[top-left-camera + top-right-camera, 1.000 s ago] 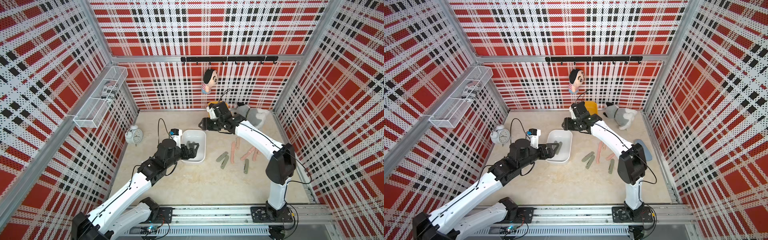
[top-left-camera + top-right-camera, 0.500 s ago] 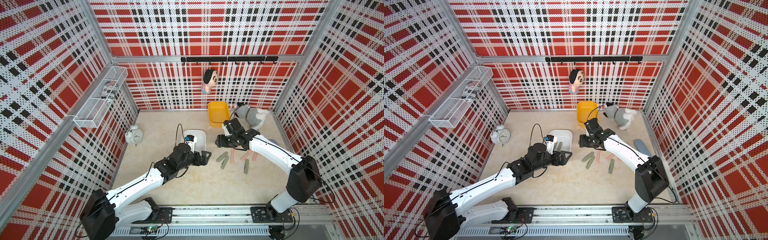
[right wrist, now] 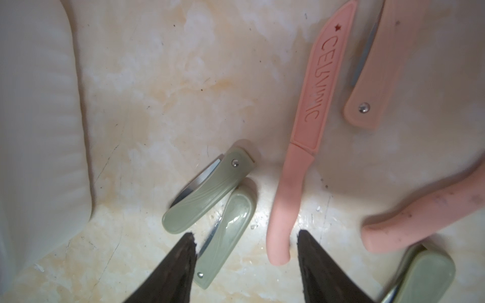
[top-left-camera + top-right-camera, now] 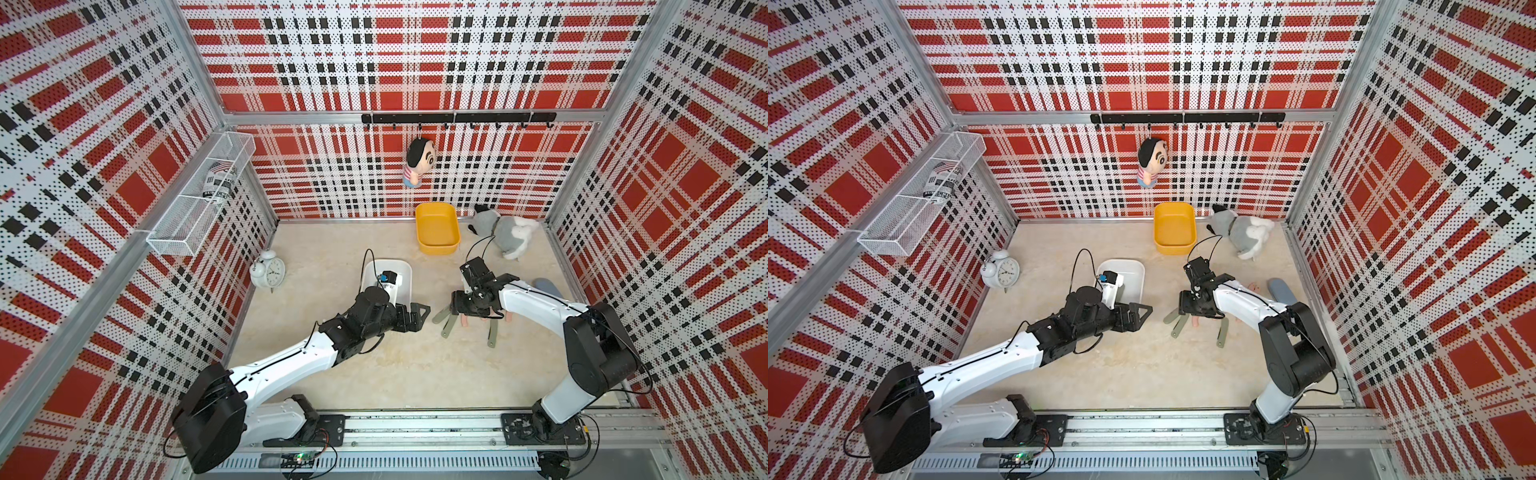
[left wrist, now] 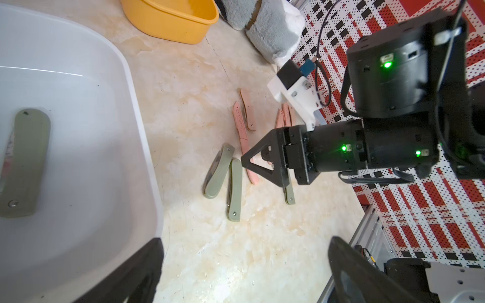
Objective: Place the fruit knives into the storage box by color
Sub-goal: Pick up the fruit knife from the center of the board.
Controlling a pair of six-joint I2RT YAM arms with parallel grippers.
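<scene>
Green and pink fruit knives lie loose on the table right of the white storage box [image 4: 376, 270]. One green knife [image 5: 25, 162] lies inside that box. My right gripper [image 3: 246, 236] hangs open, low over the pile. Between its fingertips lie the end of a green folding knife [image 3: 228, 230] and the handle tip of a long pink knife [image 3: 307, 118]; neither is gripped. A second green knife [image 3: 204, 194] lies just beside them. My left gripper [image 4: 419, 313] stands wide open and empty, between the white box and the pile. The yellow storage box [image 4: 436, 249] sits at the back.
A grey plush toy [image 4: 505, 237] lies right of the yellow box. An alarm clock [image 4: 268, 272] stands by the left wall. A wire basket [image 4: 199, 199] hangs on that wall, a doll [image 4: 417, 166] on the back wall. A blue-grey object [image 4: 546, 286] lies behind my right arm.
My right gripper has come forward from the yellow box to just above the knife pile. My left gripper has left the white box and moved right, towards the pile.
</scene>
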